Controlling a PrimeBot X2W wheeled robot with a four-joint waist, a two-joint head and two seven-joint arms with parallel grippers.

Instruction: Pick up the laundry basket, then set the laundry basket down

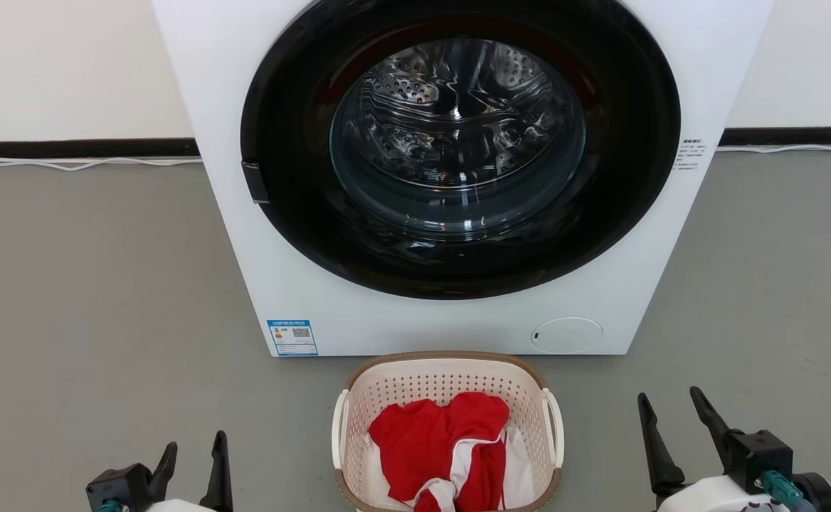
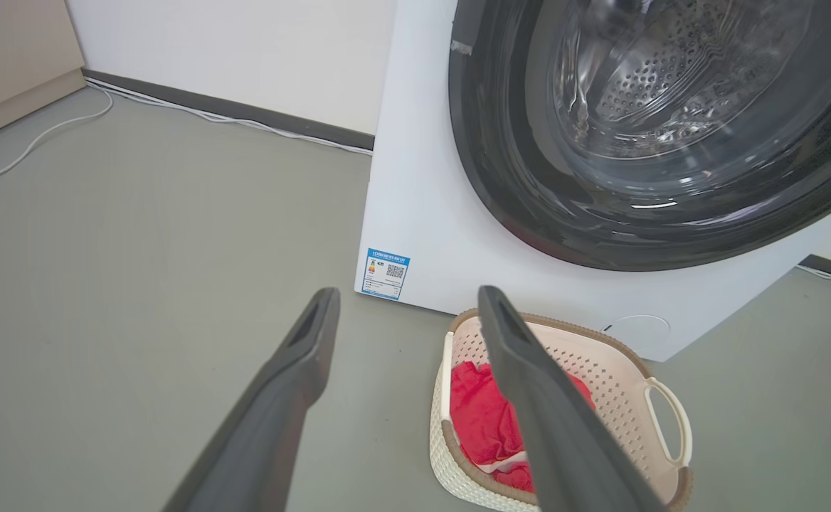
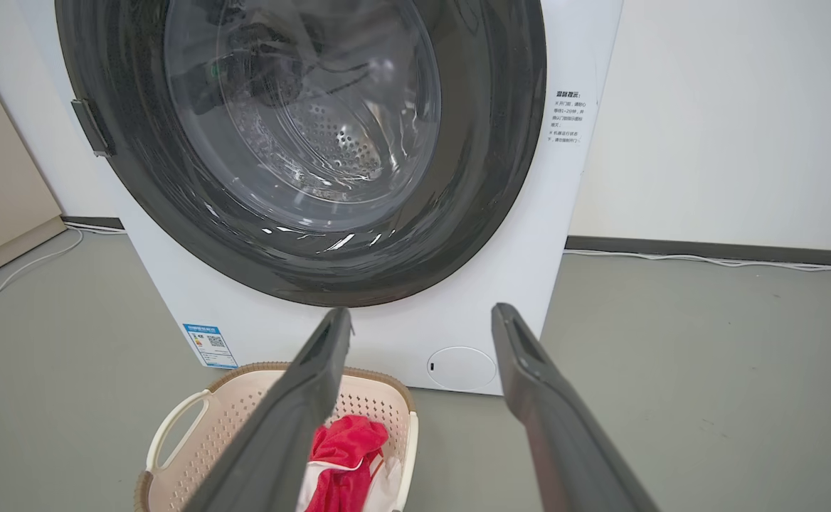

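The laundry basket (image 1: 394,387) (image 2: 622,370) (image 3: 230,405), cream-white and perforated with a brown rim and white side handles, stands on the grey floor just in front of the washer. Red and white clothes (image 1: 451,441) lie inside it. At the lower left my left gripper (image 1: 195,448) (image 2: 408,295) is open and empty, well apart from the basket's left handle. My right gripper (image 1: 671,402) (image 3: 422,316) at the lower right is open and empty too, a short way off the basket's right handle.
A white front-loading washer (image 1: 245,235) with a dark round door (image 1: 458,142) rises straight behind the basket. White cables (image 1: 74,163) run along the dark skirting at the wall. Bare grey floor (image 1: 88,284) lies to both sides of the washer and basket.
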